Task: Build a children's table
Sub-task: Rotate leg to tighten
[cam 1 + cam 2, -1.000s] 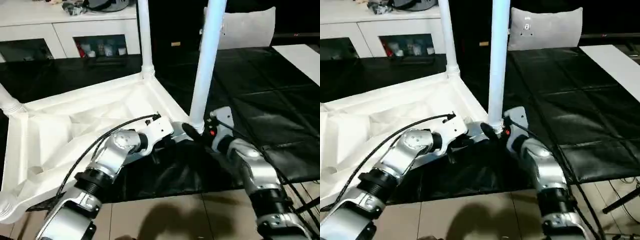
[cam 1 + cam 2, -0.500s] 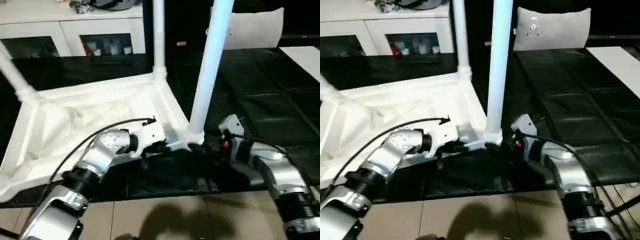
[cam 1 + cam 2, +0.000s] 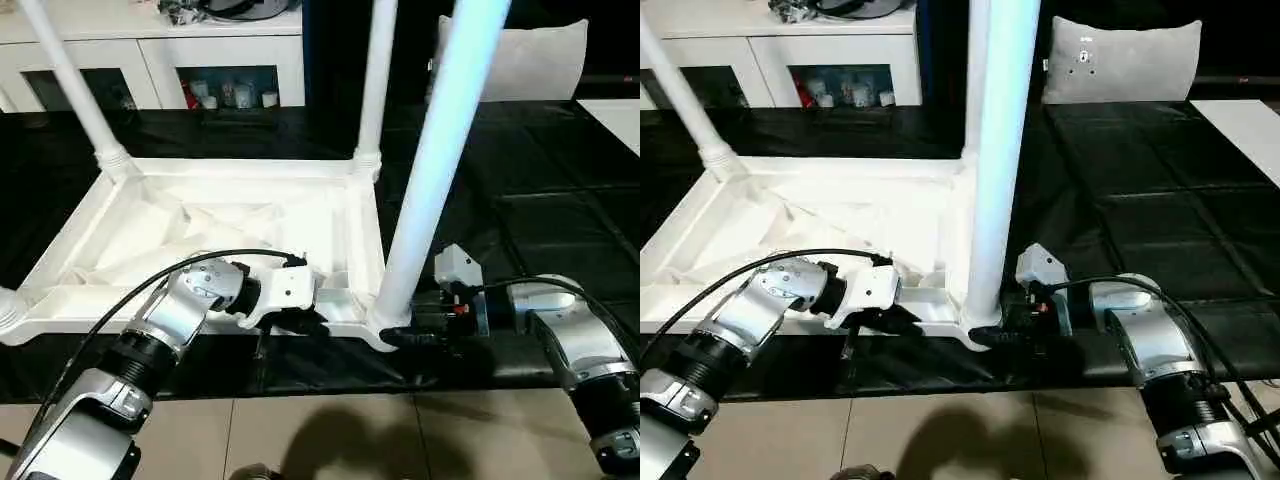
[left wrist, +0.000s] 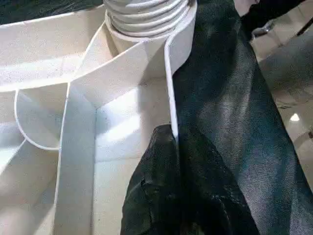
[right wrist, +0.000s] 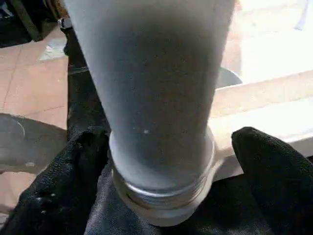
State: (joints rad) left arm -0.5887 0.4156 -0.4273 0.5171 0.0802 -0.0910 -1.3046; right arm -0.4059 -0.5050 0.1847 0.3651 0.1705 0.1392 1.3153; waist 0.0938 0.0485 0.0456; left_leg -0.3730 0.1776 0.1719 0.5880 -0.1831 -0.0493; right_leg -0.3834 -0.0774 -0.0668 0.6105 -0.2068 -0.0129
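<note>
Here, black mat point(image 3: 560, 200) carries top point(image 3: 220, 215), upside down, ribs up. Three legs upright in corner sockets: near-right leg point(image 3: 425, 180), far-right leg point(image 3: 372, 85), far-left leg point(image 3: 75, 85). White cabinet point(image 3: 160, 55) beyond mat's far edge. Right gripper point(image 5: 161, 166) at base of near-right leg, fingers point(image 5: 274, 166) spread either side of threaded collar, one apart from it. Left gripper point(image 4: 168, 147) pinches top's near rim beside that corner socket.
</note>
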